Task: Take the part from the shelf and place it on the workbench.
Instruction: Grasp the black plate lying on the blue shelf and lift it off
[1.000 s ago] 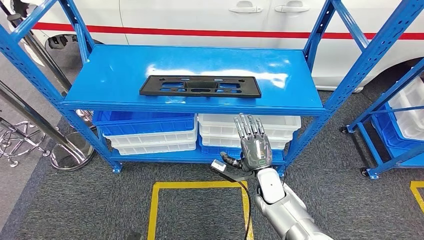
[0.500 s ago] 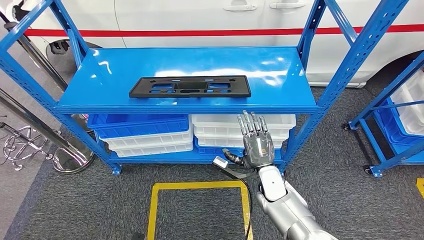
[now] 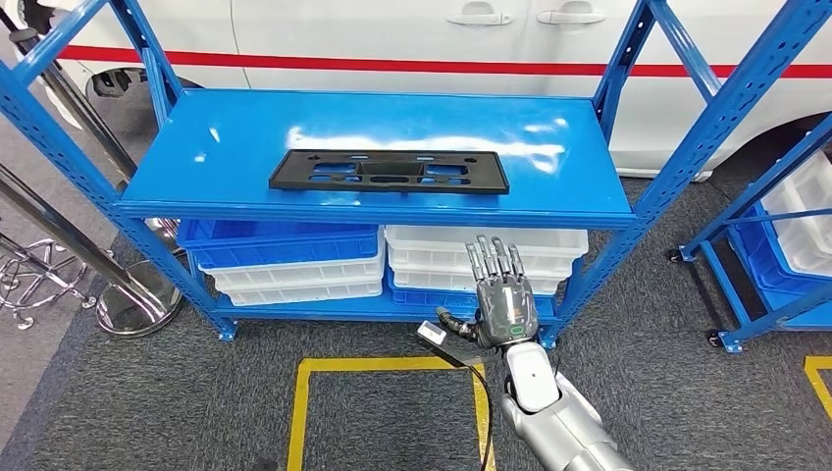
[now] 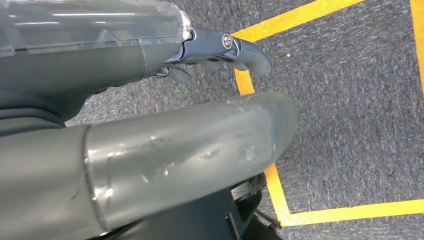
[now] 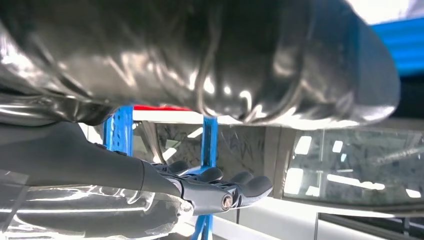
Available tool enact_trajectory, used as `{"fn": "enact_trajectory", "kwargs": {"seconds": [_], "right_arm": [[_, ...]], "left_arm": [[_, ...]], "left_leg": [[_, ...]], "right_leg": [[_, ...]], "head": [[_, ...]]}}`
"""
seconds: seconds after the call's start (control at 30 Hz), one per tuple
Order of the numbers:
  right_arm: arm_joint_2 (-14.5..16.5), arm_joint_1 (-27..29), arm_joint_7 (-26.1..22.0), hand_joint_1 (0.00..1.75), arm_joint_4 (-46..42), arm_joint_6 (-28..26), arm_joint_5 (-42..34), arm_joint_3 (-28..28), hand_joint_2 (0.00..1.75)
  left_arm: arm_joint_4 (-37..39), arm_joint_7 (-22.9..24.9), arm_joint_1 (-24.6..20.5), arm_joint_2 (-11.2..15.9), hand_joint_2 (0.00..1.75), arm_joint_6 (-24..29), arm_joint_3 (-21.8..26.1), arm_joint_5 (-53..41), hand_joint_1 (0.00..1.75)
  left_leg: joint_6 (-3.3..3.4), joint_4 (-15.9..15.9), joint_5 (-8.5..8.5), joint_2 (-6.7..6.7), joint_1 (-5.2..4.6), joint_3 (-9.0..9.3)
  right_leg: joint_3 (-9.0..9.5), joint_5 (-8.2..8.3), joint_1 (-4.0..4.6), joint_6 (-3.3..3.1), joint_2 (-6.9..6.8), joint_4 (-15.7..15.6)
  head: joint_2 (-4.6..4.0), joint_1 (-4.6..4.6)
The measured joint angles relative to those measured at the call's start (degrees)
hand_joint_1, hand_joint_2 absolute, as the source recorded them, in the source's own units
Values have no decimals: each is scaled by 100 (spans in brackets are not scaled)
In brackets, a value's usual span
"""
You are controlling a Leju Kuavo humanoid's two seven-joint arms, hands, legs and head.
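Note:
The part [image 3: 390, 171] is a flat black rectangular frame with cut-outs, lying on the top board of the blue shelf [image 3: 245, 128], near its front edge. My right hand [image 3: 502, 294] is raised in front of the shelf, below the top board and right of the part. Its fingers are straight and spread, and it holds nothing. In the right wrist view the same hand [image 5: 210, 192] is empty, with the shelf's blue uprights beyond it. My left hand [image 4: 175, 150] hangs over the carpet, fingers apart, holding nothing.
Blue bins [image 3: 280, 241] and white bins [image 3: 486, 255] fill the lower shelf behind my right hand. A white car [image 3: 392, 39] stands behind the shelf. A second blue rack [image 3: 775, 245] is at the right, metal stands [image 3: 128, 304] at the left. Yellow floor tape [image 3: 383, 365] marks a square.
The whole picture swayed left and back, so the camera moved. My right hand stays raised in front of the lower shelf, slightly lower in the picture. The part has not moved.

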Motion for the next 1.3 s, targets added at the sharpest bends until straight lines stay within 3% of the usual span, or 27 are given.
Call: {"fn": "enact_trajectory", "kwargs": {"seconds": [0.07,0.1,0.17,0.27,0.3,0.33,0.4,0.43,0.47,0.5,0.57,0.63,0.77,0.8,0.87,0.93,0.97,1.0,1.1,1.13,1.17,1.3], "right_arm": [[-10,43,41,0,-17,-10,0,0,0],[-15,59,57,0,-30,-11,0,0,0],[-27,102,74,0,-57,-12,0,0,0],[-35,154,81,0,-103,-14,0,0,0],[-35,158,81,0,-119,-14,1,0,0],[-34,163,82,0,-133,-14,1,0,0],[-34,180,82,0,-143,-14,1,0,0],[-34,196,82,0,-143,-14,1,0,0],[-34,211,82,0,-143,-14,1,0,0],[-34,222,82,0,-143,-14,1,0,0],[-34,229,82,0,-150,-14,1,0,0],[-34,225,84,0,-158,-14,1,0,0],[-37,235,99,0,-196,-13,2,0,0],[-39,230,105,0,-208,-12,2,0,0],[-48,226,115,0,-220,-11,2,0,0],[-55,248,121,0,-221,-10,2,0,0],[-59,264,121,0,-221,-10,2,0,0],[-61,275,123,0,-222,-9,2,0,0],[-76,282,135,0,-239,-7,2,0,0],[-83,280,138,0,-245,-5,2,0,0],[-88,287,142,0,-254,-4,2,0,0],[-109,324,157,0,-314,-4,2,0,0]], "left_arm": [[0,-12,22,0,0,0,-3,-14,0],[0,-17,28,1,0,0,-5,-19,0],[0,-23,36,2,0,0,-7,-21,0],[0,-30,41,5,0,4,-8,-21,0],[0,-32,41,6,0,7,-8,-21,0],[0,-34,41,7,0,10,-9,-22,0],[0,-35,47,7,0,11,-9,-22,0],[0,-34,57,7,0,12,-9,-23,0],[0,-34,68,7,0,12,-9,-23,0],[0,-33,78,7,0,12,-9,-24,0],[0,-34,85,16,0,12,-9,-23,0],[0,-34,74,32,0,13,-10,-23,0],[0,-36,82,41,0,13,-12,-27,0],[0,-37,84,40,0,13,-12,-28,0],[0,-38,76,40,0,13,-13,-30,0],[0,-38,75,40,0,13,-14,-31,0],[0,-38,79,40,0,13,-14,-31,0],[0,-38,84,40,0,11,-14,-32,0],[2,-38,89,37,0,3,-15,-36,0],[3,-41,86,36,0,1,-16,-38,0],[4,-44,79,35,0,-2,-16,-40,0],[4,-53,64,36,0,-1,-18,-45,0]], "left_leg": [[-36,21,-46,-8,-7,28],[-65,36,-69,-11,-16,35],[-128,50,-101,-11,-32,38],[-225,83,-167,-4,-14,48],[-254,228,-258,-3,-7,-6],[-277,498,-401,-1,-1,-128],[-306,1301,-745,0,1,-538],[-310,1623,-822,1,1,-732],[-303,1739,-773,1,0,-832],[-286,1646,-618,1,-3,-828],[-211,883,-135,1,-20,-525],[-133,255,91,4,-53,-242],[-13,-3,52,2,-53,-89],[18,-39,49,3,-40,-33],[59,-71,30,5,-31,46],[71,-62,-11,3,-31,72],[65,-53,-39,1,-30,90],[55,-42,-72,-3,-27,119],[3,-31,-186,-8,-18,258],[-29,-32,-219,-8,-18,286],[-72,-37,-255,-7,-20,312],[-204,108,-368,-4,-15,353]], "right_leg": [[348,394,-12,-18,-2,-744],[492,503,-6,-37,1,-1052],[596,514,20,-85,11,-1285],[631,507,13,-187,22,-1325],[659,505,2,-226,19,-1344],[688,498,-5,-259,13,-1360],[724,467,8,-299,1,-1361],[740,448,18,-307,0,-1357],[762,426,27,-308,3,-1353],[790,402,34,-306,9,-1348],[866,344,46,-290,20,-1344],[909,294,66,-246,25,-1345],[933,312,70,-109,18,-1256],[891,250,66,-88,16,-1136],[631,-45,50,-53,14,-622],[217,-316,31,-5,13,11],[84,-309,17,20,12,146],[49,-178,2,36,10,81],[352,493,-26,17,0,-852],[436,580,-11,-13,-7,-1100],[492,632,8,-51,-9,-1271],[607,558,17,-225,2,-1350]], "head": [[-1,0],[-1,-1],[-1,-2],[-1,-2],[-1,-2],[-1,-3],[0,-3],[0,-3],[1,-3],[1,-3],[0,-3],[-1,-3],[-1,-2],[-1,-1],[0,1],[0,0],[0,0],[0,0],[-1,1],[-1,3],[-1,2],[-1,-2]]}}
